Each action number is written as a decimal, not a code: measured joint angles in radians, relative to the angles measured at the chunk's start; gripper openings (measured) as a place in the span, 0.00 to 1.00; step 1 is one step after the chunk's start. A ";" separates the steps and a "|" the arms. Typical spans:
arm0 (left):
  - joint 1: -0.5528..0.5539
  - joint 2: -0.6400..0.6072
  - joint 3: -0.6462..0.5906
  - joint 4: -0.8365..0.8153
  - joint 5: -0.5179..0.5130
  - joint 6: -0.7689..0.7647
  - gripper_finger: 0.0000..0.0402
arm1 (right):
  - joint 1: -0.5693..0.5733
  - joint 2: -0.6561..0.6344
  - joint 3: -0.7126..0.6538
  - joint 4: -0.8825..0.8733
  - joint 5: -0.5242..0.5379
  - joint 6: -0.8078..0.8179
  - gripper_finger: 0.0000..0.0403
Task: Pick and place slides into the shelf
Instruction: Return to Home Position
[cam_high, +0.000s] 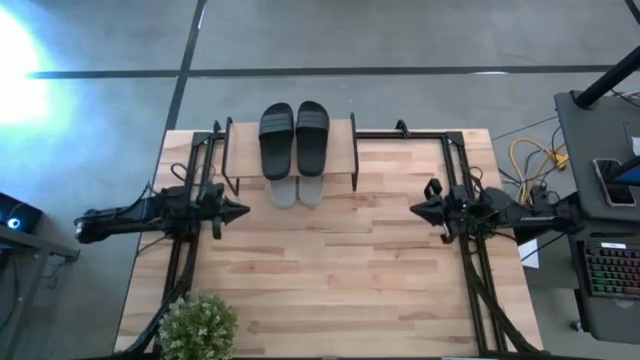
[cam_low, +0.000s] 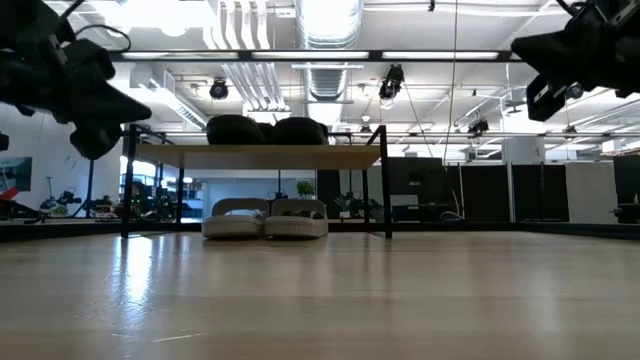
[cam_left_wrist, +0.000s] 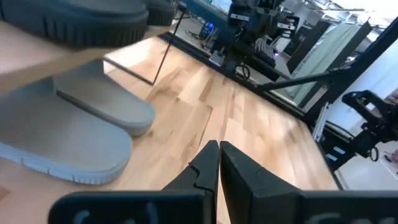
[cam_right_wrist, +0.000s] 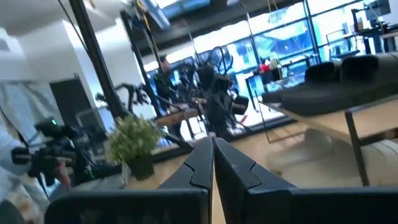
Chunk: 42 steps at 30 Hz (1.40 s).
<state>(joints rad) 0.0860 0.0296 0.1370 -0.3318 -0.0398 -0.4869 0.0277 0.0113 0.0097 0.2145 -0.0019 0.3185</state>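
The shelf stands at the table's far edge on thin black legs. Two black slides lie side by side on its plank top, also seen as the dark slides in the low view. Two light grey slides rest on the table under the plank, toes sticking out toward the near side; the grey pair and the grey slides show too. My left gripper hovers shut at the table's left, my right gripper shut at the right, both touching nothing.
A small potted plant stands at the table's near left corner. Black arm frames run along both sides of the table. Bare wooden tabletop lies between the grippers and toward the near edge.
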 joint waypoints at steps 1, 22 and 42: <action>0.000 -0.003 -0.013 0.004 -0.001 0.000 0.00 | 0.000 -0.002 0.000 -0.014 0.003 -0.008 0.02; 0.000 0.042 -0.031 0.032 -0.078 -0.108 0.00 | -0.002 0.004 0.000 -0.167 0.048 -0.024 0.02; 0.000 0.042 -0.032 0.042 -0.077 -0.108 0.00 | -0.002 0.005 0.000 -0.167 0.048 -0.024 0.02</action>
<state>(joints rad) 0.0860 0.0715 0.1047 -0.2893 -0.1167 -0.5949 0.0257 0.0158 0.0093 0.0479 0.0463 0.2947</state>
